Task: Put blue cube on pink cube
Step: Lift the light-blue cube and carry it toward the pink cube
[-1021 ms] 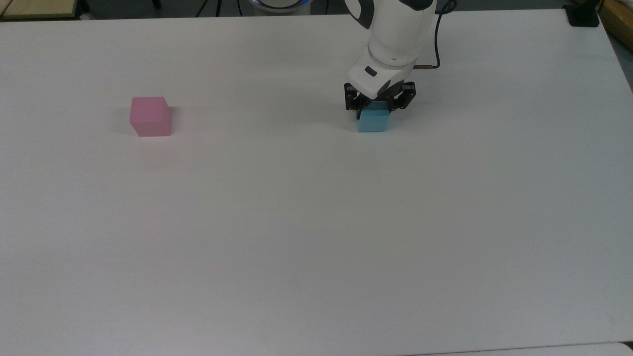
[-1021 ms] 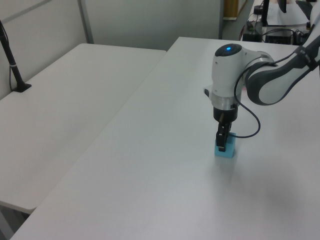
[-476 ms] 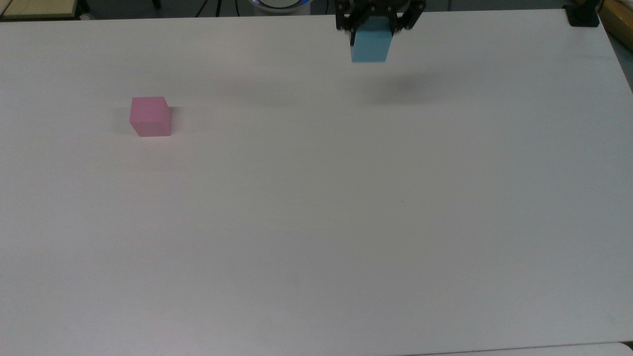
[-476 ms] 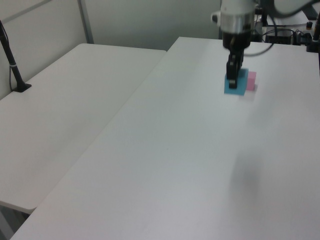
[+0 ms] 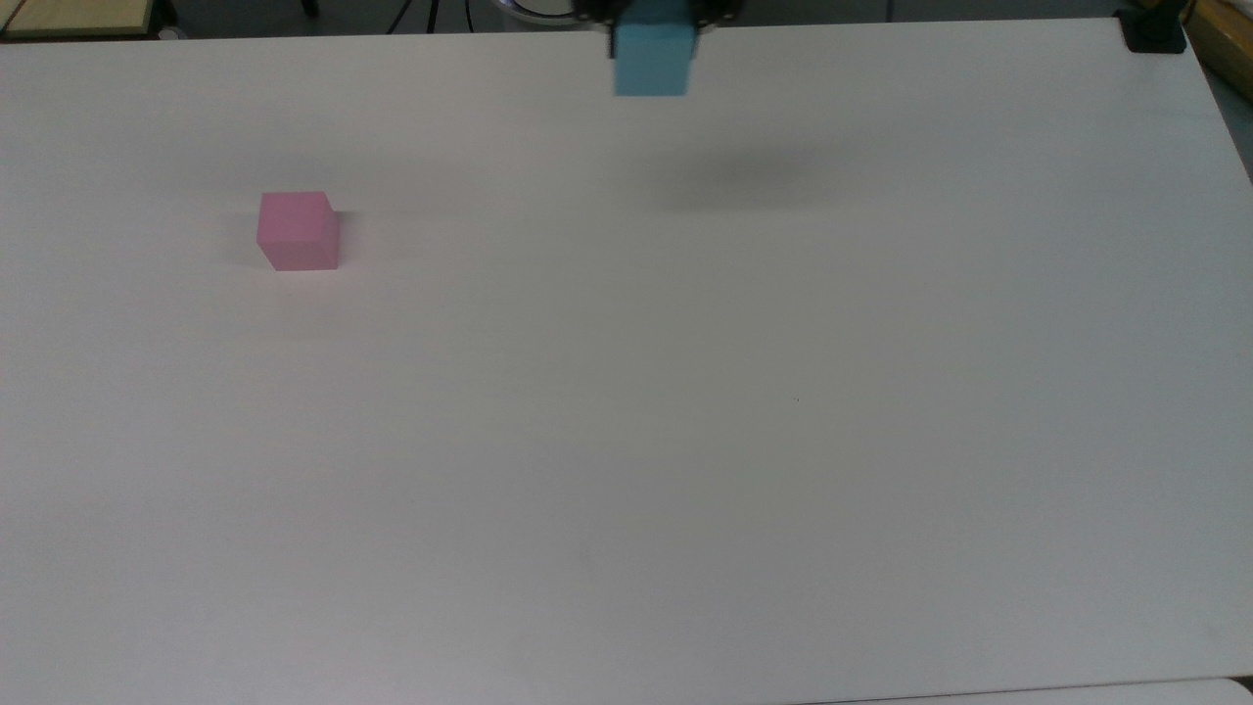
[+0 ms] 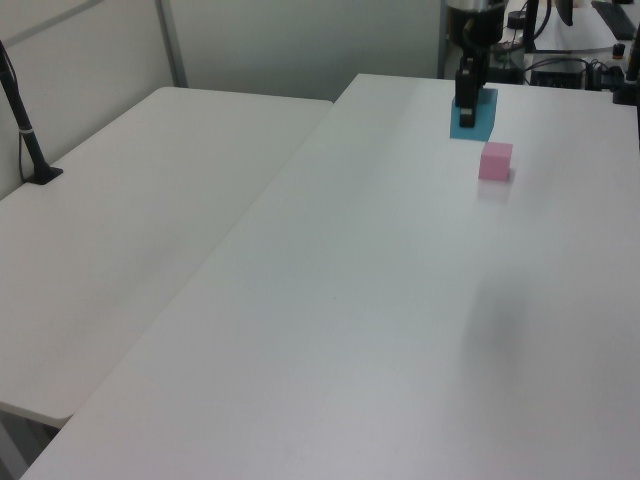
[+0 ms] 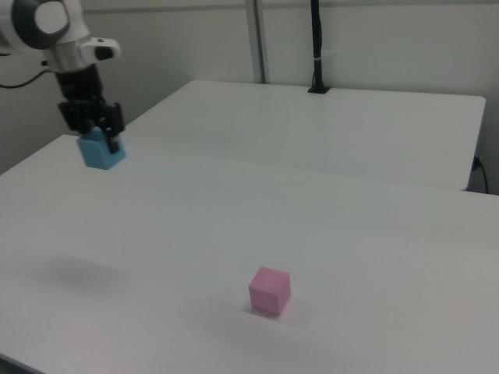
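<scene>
Clamped between the gripper's (image 7: 96, 132) fingers, the blue cube (image 5: 653, 59) has risen well above the table, to the top view's upper edge, with the pink cube (image 5: 298, 231) at left.

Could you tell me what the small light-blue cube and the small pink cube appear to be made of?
The light-blue cube, held in the gripper, looks like matte foam or painted wood: flat colour, no glare. The pink cube on the white table has the same dull, even finish. Which material cannot be settled.
</scene>
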### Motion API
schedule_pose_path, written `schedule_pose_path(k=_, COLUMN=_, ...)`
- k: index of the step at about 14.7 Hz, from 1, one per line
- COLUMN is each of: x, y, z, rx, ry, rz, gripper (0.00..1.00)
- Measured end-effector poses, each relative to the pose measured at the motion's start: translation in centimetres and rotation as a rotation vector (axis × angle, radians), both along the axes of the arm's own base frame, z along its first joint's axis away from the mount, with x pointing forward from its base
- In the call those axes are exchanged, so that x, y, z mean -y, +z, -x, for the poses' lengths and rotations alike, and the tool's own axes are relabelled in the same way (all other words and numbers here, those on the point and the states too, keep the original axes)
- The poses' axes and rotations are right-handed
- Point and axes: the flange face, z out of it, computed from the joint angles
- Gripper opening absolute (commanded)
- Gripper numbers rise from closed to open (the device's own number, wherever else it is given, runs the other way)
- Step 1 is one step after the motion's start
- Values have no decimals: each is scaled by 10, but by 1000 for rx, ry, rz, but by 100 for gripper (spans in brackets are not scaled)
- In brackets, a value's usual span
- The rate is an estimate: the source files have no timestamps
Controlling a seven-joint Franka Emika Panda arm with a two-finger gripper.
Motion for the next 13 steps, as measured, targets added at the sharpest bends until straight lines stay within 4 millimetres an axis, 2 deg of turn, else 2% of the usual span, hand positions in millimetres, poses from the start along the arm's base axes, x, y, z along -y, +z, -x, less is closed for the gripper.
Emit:
schedule_pose_path(k=1, x=27, y=0, z=-5, rx=-2, ry=-5, rz=0, gripper=16)
schedule_pose_path(k=2, x=68, y=1, z=-11, rx=-4, ry=-18, rz=-1, gripper=16)
schedule_pose_path(k=3, x=97, y=1, z=-13, rx=-6, ry=-24, rz=-1, gripper=17)
schedule_pose_path(k=5, x=154, y=1, z=-13, rx=-9, ry=-25, rz=-3, gripper=18)
schedule_pose_path(k=6, x=195, y=2, z=-9, rx=-11, ry=-24, rz=-5, gripper=18)
schedule_pose_path(k=7, x=218, y=3, z=-6, rx=-10, ry=-18, rz=-5, gripper=18)
schedule_pose_path(k=10, x=278, y=7, z=2, rx=29, ry=-8, rz=4, gripper=18)
schedule_pose_path(k=11, x=285, y=7, z=1, rx=44, ry=-6, rz=10, gripper=18)
schedule_pose_path(k=13, x=287, y=0, z=-4, rx=43, ry=3, rz=13, gripper=18)
